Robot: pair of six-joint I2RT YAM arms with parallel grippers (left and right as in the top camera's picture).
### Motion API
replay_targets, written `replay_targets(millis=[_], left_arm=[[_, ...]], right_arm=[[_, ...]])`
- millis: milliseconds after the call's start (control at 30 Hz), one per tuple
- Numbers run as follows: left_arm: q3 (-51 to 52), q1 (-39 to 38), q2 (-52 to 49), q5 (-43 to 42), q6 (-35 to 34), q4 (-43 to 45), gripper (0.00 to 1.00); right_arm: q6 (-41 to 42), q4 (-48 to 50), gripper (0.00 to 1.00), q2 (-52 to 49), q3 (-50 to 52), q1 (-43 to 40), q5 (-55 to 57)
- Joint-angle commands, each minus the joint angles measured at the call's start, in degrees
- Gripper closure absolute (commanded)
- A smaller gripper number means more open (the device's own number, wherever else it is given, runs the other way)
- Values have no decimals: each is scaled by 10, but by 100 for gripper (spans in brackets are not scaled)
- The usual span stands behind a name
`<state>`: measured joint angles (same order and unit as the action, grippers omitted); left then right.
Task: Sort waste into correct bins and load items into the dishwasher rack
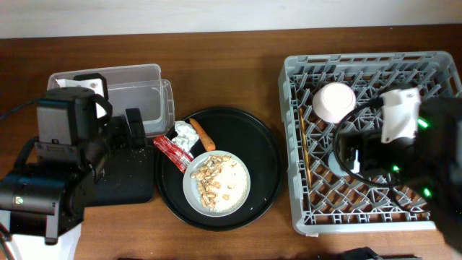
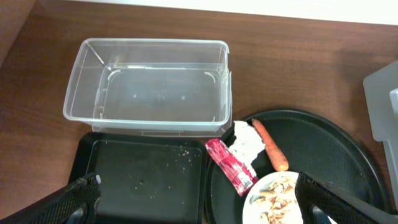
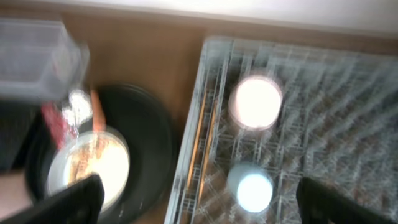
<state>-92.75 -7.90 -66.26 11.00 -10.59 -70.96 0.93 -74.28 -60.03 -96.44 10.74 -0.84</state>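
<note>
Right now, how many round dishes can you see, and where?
3. A white bowl stands in the grey rack, a light-blue cup near it in the same rack, and a plate lies on the round black tray. The right arm may hide more.

No word, number or brand mark can be read in any of the views. The red foil wrapper (image 2: 231,167) shows red foil with a paler streak in the left wrist view. This may be print, but it is too small and creased to make out, and the overhead view shows it smaller still. The right wrist view is blurred throughout, so any marking on the dishwasher rack (image 3: 348,124) cannot be made out there.
</note>
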Motion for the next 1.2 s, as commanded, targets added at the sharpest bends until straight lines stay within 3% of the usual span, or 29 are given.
replay_targets(millis=[0,267,400,600,667,1167], left_arm=[[-5,2,0,8,-7,1,0],[-5,2,0,8,-7,1,0],[-5,2,0,8,-7,1,0],[-5,2,0,8,-7,1,0],[-5,2,0,8,-7,1,0],[-5,2,0,8,-7,1,0]], right_arm=[[-104,126,2,96,110,-3,20],[-125,385,2,338,527,-4,11],[-125,519,2,442,718,-28,-49],[-120,657,2,572,909,-62,-130],[-79,707,2,600,958,-66,-129],[-64,711,2,596,961,-66,-121]])
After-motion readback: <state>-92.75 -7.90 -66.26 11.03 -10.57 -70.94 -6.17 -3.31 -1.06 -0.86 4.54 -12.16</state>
